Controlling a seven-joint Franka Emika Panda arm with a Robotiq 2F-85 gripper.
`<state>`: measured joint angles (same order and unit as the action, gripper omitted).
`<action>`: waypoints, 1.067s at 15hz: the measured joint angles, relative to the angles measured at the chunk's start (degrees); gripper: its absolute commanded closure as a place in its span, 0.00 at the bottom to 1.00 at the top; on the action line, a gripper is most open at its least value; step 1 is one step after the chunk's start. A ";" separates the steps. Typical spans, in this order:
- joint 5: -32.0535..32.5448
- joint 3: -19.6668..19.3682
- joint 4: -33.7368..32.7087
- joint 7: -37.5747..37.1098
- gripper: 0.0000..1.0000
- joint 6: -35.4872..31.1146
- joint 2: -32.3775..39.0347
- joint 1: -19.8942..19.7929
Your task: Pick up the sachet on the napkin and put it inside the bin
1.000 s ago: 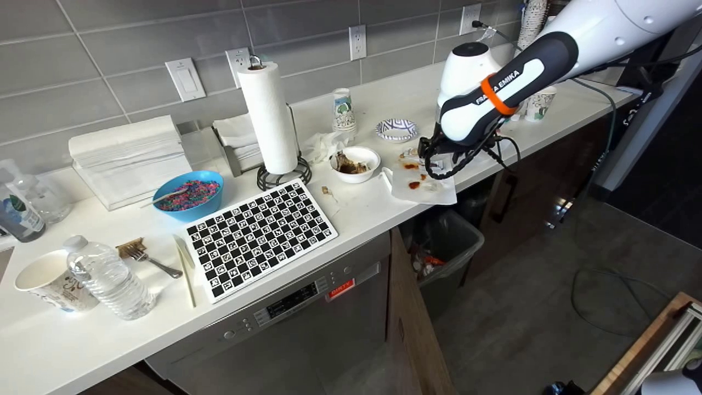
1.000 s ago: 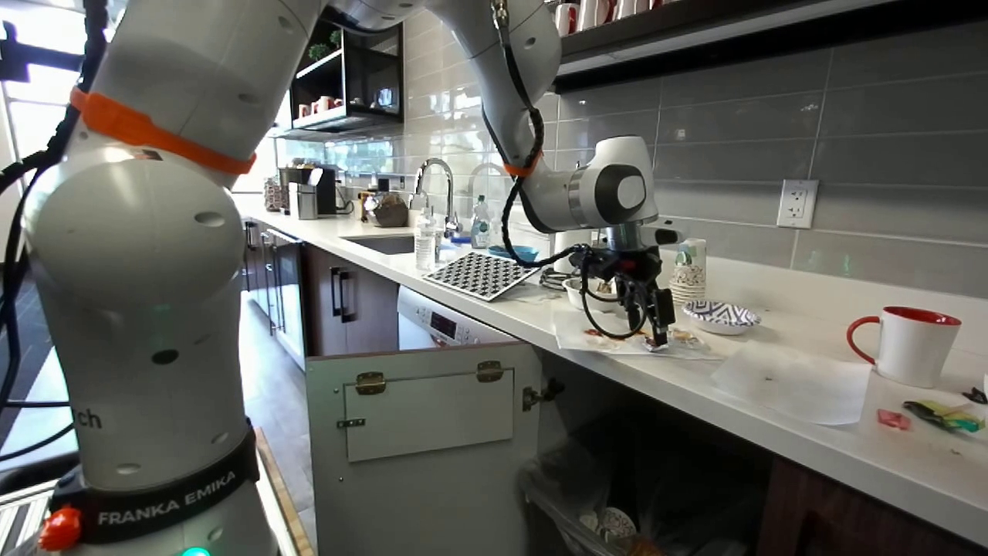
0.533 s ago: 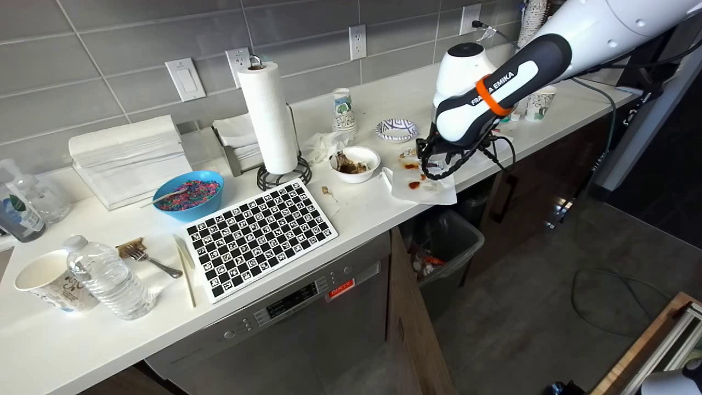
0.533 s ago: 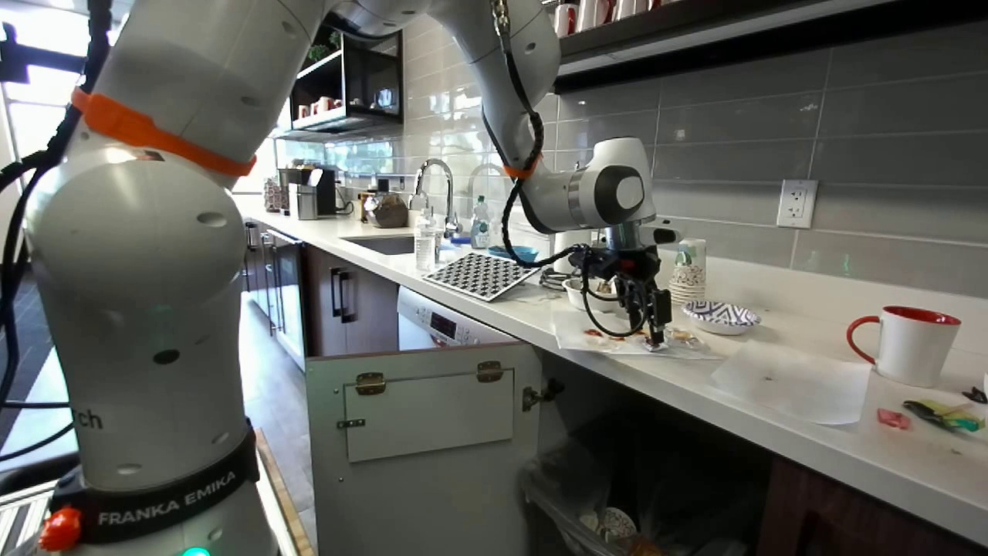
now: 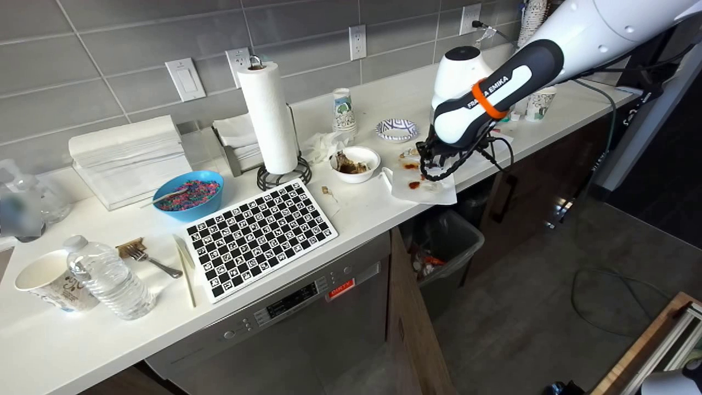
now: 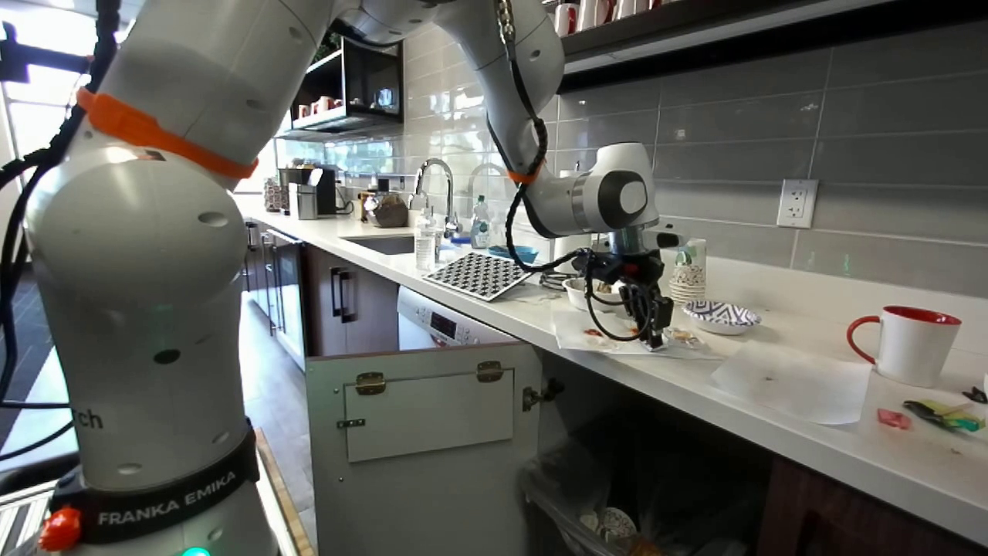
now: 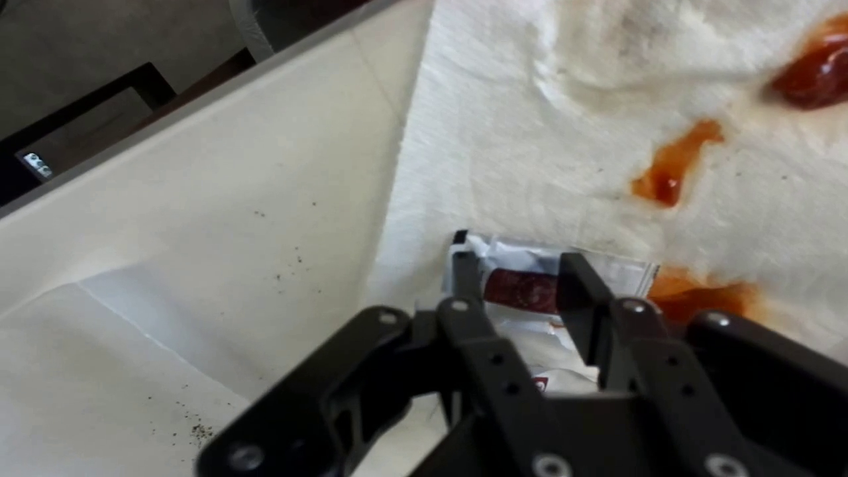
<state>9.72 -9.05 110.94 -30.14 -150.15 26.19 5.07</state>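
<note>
The sachet [image 7: 520,291], silvery white with a dark red patch, lies on the sauce-stained white napkin [image 7: 523,172]. In the wrist view my gripper [image 7: 515,268] is directly over it, with the sachet's middle showing in the gap between the two fingers. The jaws stand part way open, and one end of the sachet sticks out past the right-hand finger [image 7: 583,291]. An exterior view has the fingertips low at the napkin, hiding most of the sachet. Below the counter, the dark bin [image 5: 476,247] with a clear liner and some rubbish stands in the open cabinet.
A white bowl with scraps [image 5: 359,174] and a patterned bowl [image 5: 396,130] are near the napkin. Stacked paper cups [image 6: 689,274] stand behind the arm. The opened cabinet door [image 6: 424,455] is beside the bin. A red-handled mug [image 6: 915,347] is farther along.
The gripper's fingers have drawn closer together over the sachet. The arm has shifted and dipped slightly. The bin and the bowls have kept their places.
</note>
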 measured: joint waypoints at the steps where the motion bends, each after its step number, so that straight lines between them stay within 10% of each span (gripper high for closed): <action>1: 0.00 -0.07 -0.04 0.02 0.59 0.00 0.09 0.00; 6: 0.00 -0.67 -0.61 0.02 0.35 -0.06 0.35 0.07; 13: 0.00 -0.76 -2.17 0.03 0.95 -0.07 1.56 0.21; 16: -0.03 -0.75 -2.93 0.08 1.00 -0.07 2.58 0.26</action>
<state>9.69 -9.80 108.01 -30.06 -150.22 28.77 5.32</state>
